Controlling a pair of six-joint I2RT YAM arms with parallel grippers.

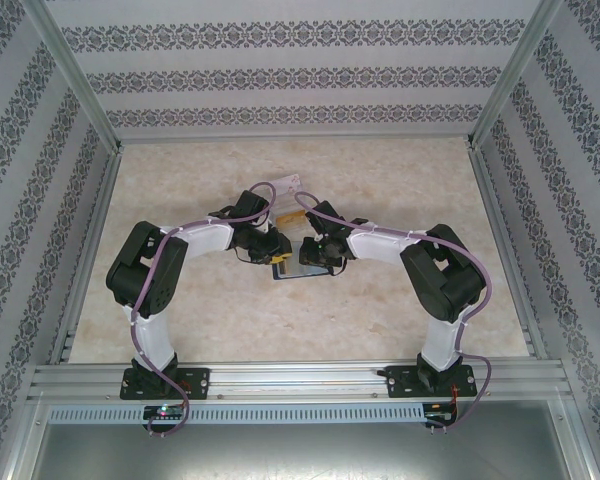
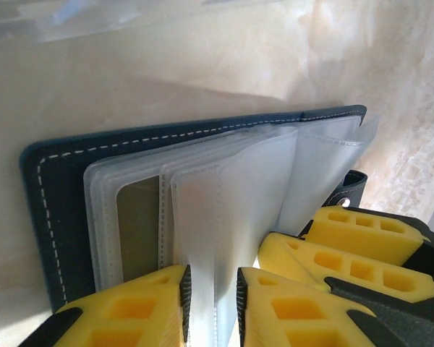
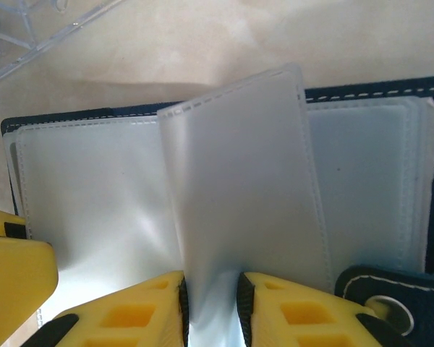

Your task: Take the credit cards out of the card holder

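The card holder [image 1: 298, 270] lies open at mid-table between both arms; it has a navy cover [image 2: 61, 188] and clear sleeves. A dull gold card [image 2: 139, 224] sits in a sleeve near its left edge. My left gripper [image 2: 211, 278] is shut on an upright clear sleeve [image 2: 224, 210], which fills the gap between its pads. My right gripper [image 3: 211, 283] is shut on another raised sleeve [image 3: 246, 181], which bunches between its pads. The closure tab [image 3: 390, 303] lies at the lower right. A pinkish-white card [image 1: 285, 183] and an orange-gold card [image 1: 291, 216] lie on the table behind the grippers.
The two grippers are close together: the right one's yellow fingers [image 2: 347, 246] are beside the left one's. A clear plastic piece [image 3: 14, 29] lies on the table beyond the holder. Metal frame rails [image 1: 300, 380] and patterned walls enclose the beige tabletop [image 1: 380, 330].
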